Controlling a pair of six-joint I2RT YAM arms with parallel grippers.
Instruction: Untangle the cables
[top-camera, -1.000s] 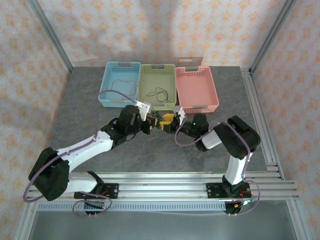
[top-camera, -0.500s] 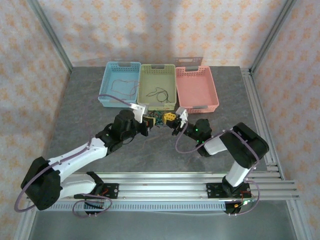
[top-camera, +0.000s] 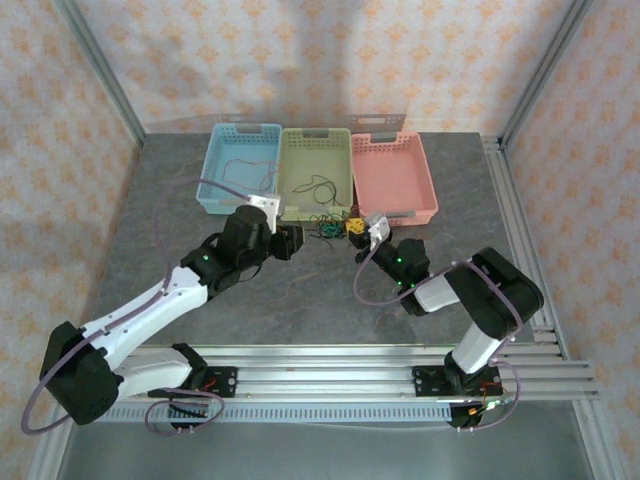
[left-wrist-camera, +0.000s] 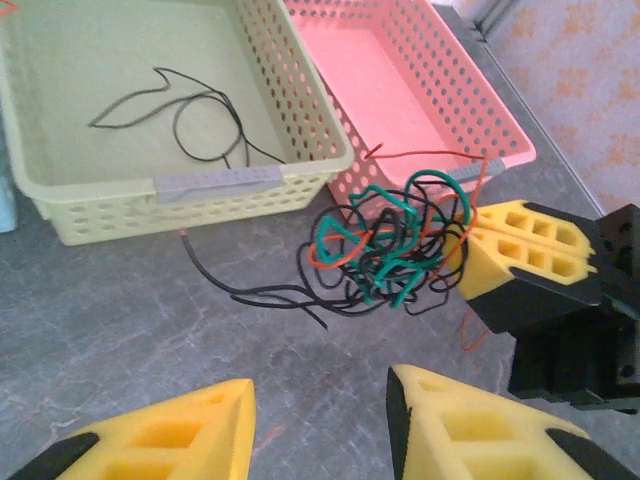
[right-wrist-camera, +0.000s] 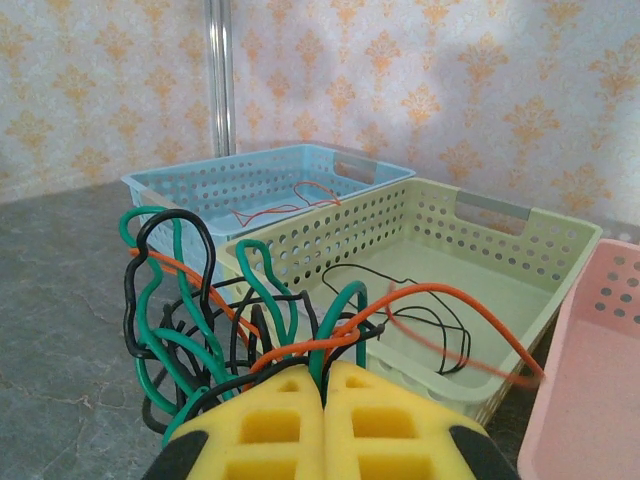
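The right gripper (right-wrist-camera: 325, 378) is holding a knot of cables (right-wrist-camera: 200, 320), its yellow jaws pressed together on the strands. The knot is made of green, black and orange cables looped through one another. In the overhead view it is hanging just in front of the near wall of the green basket (top-camera: 316, 212), between the right gripper (top-camera: 357, 229) and the left gripper (top-camera: 290, 240). Whether the knot is touching the counter (top-camera: 170, 200) cannot be told.

In the left wrist view, the left gripper (left-wrist-camera: 320, 400) is hovering near the knot of cables (left-wrist-camera: 385, 250) with its jaws spread wide and nothing between them. One black strand is trailing out of the knot to the left, over the counter (left-wrist-camera: 100, 330). An orange strand is arching up toward the pink basket (left-wrist-camera: 480, 110). The right gripper (left-wrist-camera: 480, 245) is meeting the knot from the right side.

A black cable (left-wrist-camera: 205, 120) is lying alone inside the green basket (left-wrist-camera: 150, 210). In the right wrist view, a red cable (right-wrist-camera: 290, 205) is lying inside the blue basket (right-wrist-camera: 200, 190). The three baskets are standing side by side at the far part of the counter, blue on the left, green in the middle, pink on the right.
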